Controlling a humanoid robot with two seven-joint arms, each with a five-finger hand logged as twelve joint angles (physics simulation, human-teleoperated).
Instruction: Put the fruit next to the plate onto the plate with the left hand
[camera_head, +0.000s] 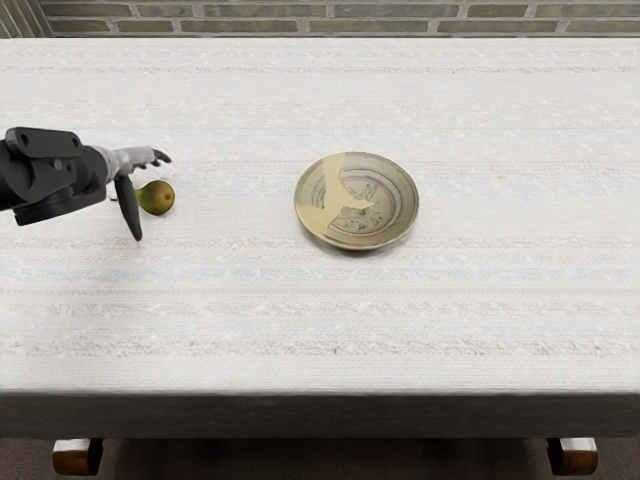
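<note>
Fruit (157, 197), a small olive-brown pear-like piece, has not been moved: on the pale cloth-covered surface (480, 300) the patterned plate (303, 205) sits near the middle with nothing on it, and the fruit lies well apart, out to its left. Left hand (125, 175) is just beside the fruit with its fingers (129, 212) spread wide and holding nothing; contact cannot be told, so grasp, lift, carry and placing all appear to remain. No brand, label or legible writing visible.
</note>
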